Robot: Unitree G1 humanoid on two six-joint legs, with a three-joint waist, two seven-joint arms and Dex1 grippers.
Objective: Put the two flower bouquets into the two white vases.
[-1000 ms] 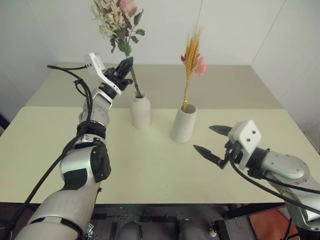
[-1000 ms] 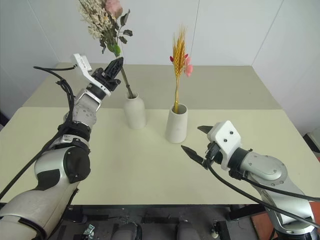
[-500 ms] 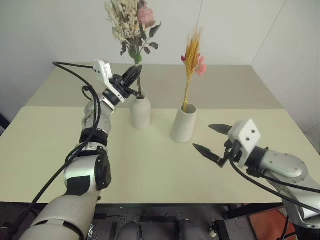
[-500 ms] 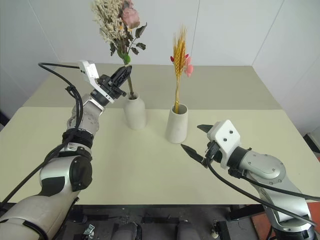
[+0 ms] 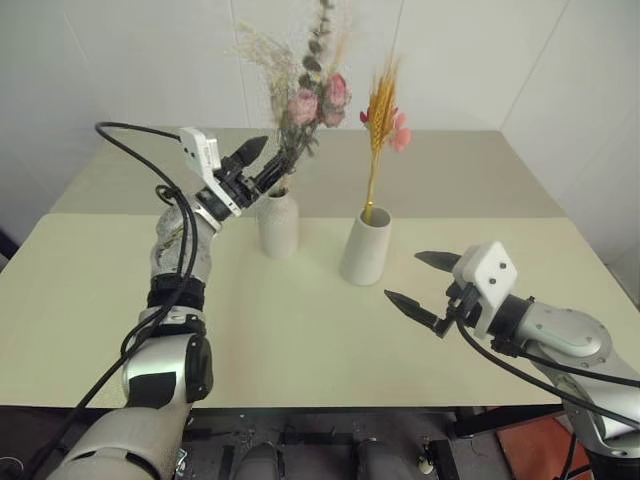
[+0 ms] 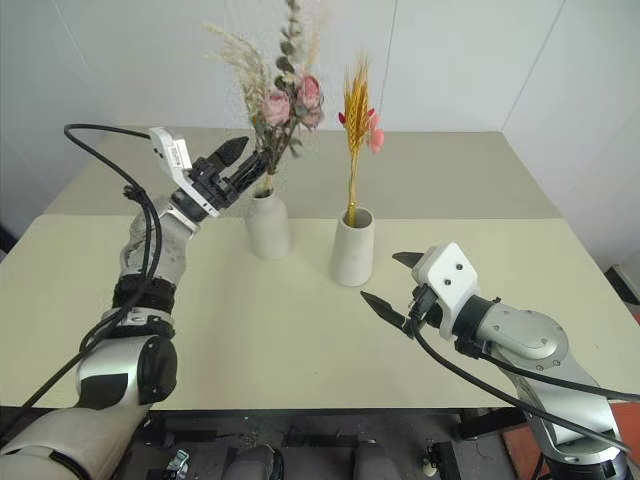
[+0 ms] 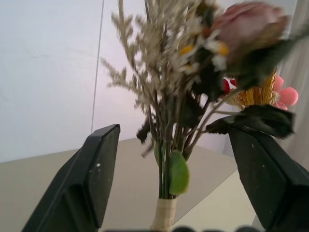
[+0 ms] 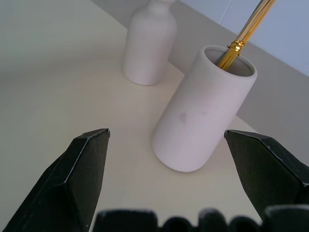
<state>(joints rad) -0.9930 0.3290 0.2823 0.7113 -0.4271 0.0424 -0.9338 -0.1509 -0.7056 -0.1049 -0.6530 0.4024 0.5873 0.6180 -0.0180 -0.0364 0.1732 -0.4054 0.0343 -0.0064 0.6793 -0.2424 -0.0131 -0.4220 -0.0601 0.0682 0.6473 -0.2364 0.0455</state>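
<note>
The bushy bouquet [image 5: 305,95] of pink roses and cream sprigs stands with its stems in the bottle-shaped white vase [image 5: 278,225] and leans right. My left gripper [image 5: 275,152] is open just left of the vase's neck. In the left wrist view its fingers [image 7: 91,174] stand wide apart on either side of the bouquet [image 7: 193,58] without touching it. The golden wheat-like bouquet [image 5: 383,100] stands in the wide-mouthed white vase [image 5: 365,247]. My right gripper [image 5: 402,276] hovers open and empty to the front right of that vase [image 8: 203,111].
Both vases stand mid-table on the pale table [image 5: 300,340], about a hand's width apart. A second table surface [image 5: 450,170] lies behind, against white walls. Black cables [image 5: 150,135] loop off my left arm.
My left gripper opened and let go of the rose bouquet, which sank lower into the bottle vase and tipped right. The left hand drew back slightly. The right arm stayed still.
</note>
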